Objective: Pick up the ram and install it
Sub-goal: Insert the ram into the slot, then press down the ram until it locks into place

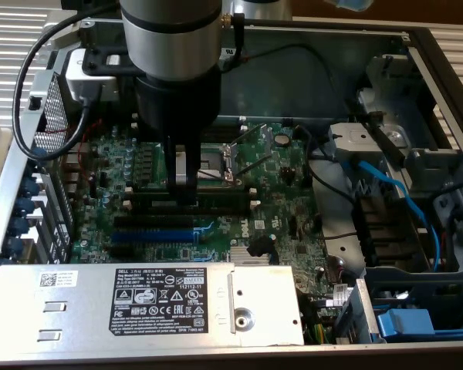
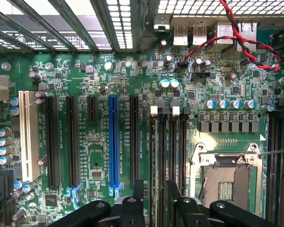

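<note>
The ram (image 1: 216,193) is a long dark green-black strip standing along the memory slots (image 1: 193,206), on the side away from the CPU socket (image 1: 216,158). It seems to sit in a slot between the white end clips. My gripper (image 1: 182,196) reaches straight down onto its middle. In the wrist view the gripper (image 2: 155,187) is open, its black fingertips (image 2: 138,189) apart on either side of the black memory slots (image 2: 168,142). From that view I cannot tell the ram's edge from the slots.
A blue expansion slot (image 1: 150,231) lies just beyond the memory slots, also visible as the blue expansion slot (image 2: 113,142). The grey power supply (image 1: 139,304) fills the near side. Blue cables (image 1: 393,189) and drive bays occupy the exterior view's right. Metal case walls (image 1: 8,177) surround the motherboard.
</note>
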